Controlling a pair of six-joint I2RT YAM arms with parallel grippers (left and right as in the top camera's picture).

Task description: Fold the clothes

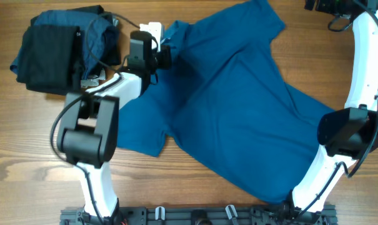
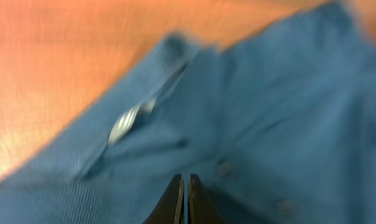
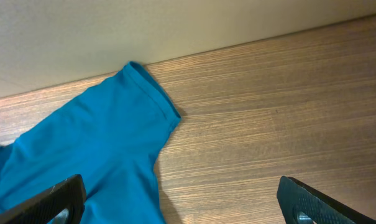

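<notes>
The blue polo shirt [image 1: 238, 106] lies spread and rumpled across the table. Its collar is at the far left by my left gripper [image 1: 169, 56]. In the blurred left wrist view, the left gripper [image 2: 185, 179] is shut, its tips meeting in the fabric beside the button placket [image 2: 250, 186] and the collar [image 2: 132, 118]. My right gripper [image 3: 181, 205] is wide open above bare wood, just right of a shirt sleeve [image 3: 100, 137], with nothing between its fingers [image 3: 51, 199]. Overhead, both arms show, the right one reaching to the far right corner.
A pile of black and dark blue clothes [image 1: 57, 50] sits at the far left corner. A small white piece is part of the left gripper. A pale wall [image 3: 175, 31] borders the table's far edge. Bare wood [image 1: 26, 169] shows at the front left.
</notes>
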